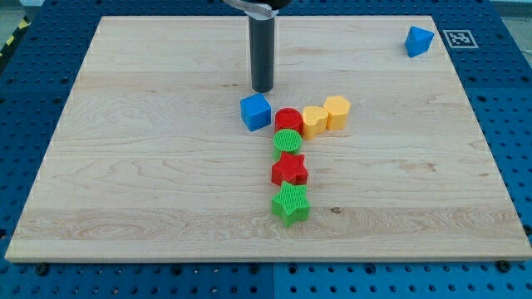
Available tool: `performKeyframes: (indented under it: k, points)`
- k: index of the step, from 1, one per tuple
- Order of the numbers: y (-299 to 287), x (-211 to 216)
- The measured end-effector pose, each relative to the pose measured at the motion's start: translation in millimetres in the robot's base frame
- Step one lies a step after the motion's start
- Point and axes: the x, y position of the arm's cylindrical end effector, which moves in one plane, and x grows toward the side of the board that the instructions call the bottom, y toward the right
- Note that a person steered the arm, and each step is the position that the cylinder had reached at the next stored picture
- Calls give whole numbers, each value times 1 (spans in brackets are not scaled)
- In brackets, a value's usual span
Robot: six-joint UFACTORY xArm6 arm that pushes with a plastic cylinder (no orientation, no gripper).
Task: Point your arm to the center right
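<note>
Starting nearest the view's bottom, a green star block (290,203) lies on the wooden board (125,183), well below the board's middle. Touching it at its 12 o'clock is a red star block (289,170), and above that, again at 12 o'clock and in contact, sits a green cylinder (287,142). A red cylinder (288,119) follows directly behind the green one, so these four make a straight column running up the view.

From the red cylinder, a yellow heart-like block (313,120) sits touching at 3 o'clock, and a yellow hexagonal block (337,110) presses against that one at roughly 2 o'clock. At the red cylinder's 9 o'clock, just beside it, stands a blue cube (256,110), turned slightly on its base.

The dark rod comes down from the view's top, and the robot's tip (263,89) meets the board at about 12 o'clock from the blue cube, near it but apart. The arm carries no pincer, so there is nothing to open, close or grip; the rod simply stands upright.

The center right of the board, the region named in the task, lies at the tip's 4 o'clock, well apart, beyond the yellow blocks. Farthest away, near the board's top right corner at the tip's 2 o'clock, a second blue block (419,40) with slanted faces rests alone.
</note>
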Motion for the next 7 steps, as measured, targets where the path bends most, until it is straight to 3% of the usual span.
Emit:
performKeyframes:
  k: [7]
  points:
    - [34,0]
